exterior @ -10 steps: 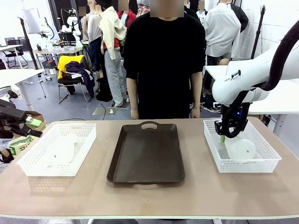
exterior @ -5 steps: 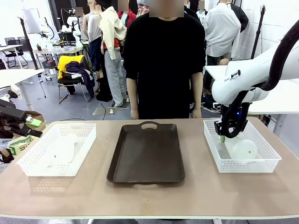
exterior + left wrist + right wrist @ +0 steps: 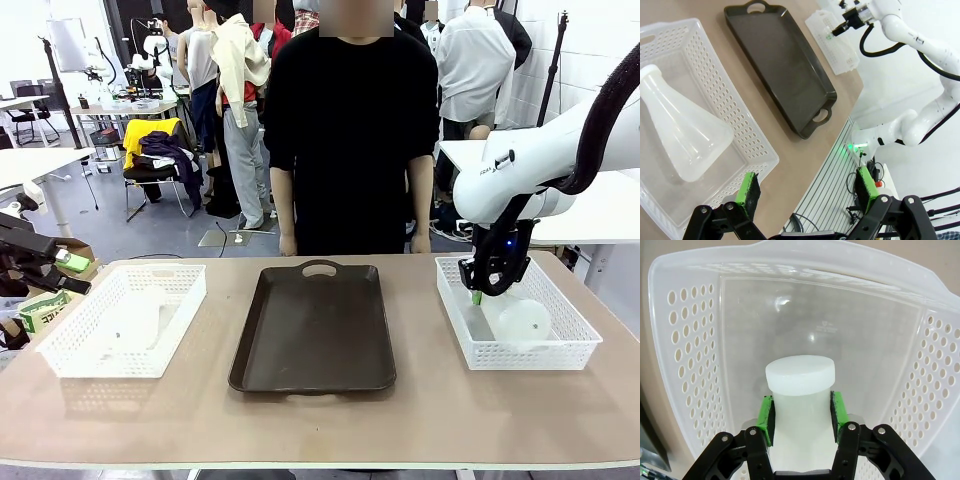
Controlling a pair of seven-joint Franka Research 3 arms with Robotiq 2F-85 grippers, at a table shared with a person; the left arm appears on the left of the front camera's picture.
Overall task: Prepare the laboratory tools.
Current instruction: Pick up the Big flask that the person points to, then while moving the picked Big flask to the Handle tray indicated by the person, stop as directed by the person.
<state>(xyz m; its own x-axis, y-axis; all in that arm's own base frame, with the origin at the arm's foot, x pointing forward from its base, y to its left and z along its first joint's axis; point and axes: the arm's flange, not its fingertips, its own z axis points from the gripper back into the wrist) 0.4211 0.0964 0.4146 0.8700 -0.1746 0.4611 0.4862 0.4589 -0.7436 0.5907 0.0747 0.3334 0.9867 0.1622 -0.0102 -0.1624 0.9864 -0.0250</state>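
One flask (image 3: 685, 125) in L basket (image 3: 754, 134); 2nd flask (image 3: 800, 374) in R basket (image 3: 690, 340), in jaws

The worktop (image 3: 320, 425) lies open along its near edge and in the lanes on either side of the low-rimmed tray (image 3: 313, 330). Perforated walls of the left basket (image 3: 100, 365) and right basket (image 3: 520, 353) block sideways entry; both are open above. The left flask (image 3: 682, 127), lying on its side, covers much of its basket's floor; the right claw (image 3: 479, 292), clamped on the right flask (image 3: 522, 322), occupies the other. A person (image 3: 350, 130) stands at the far edge.
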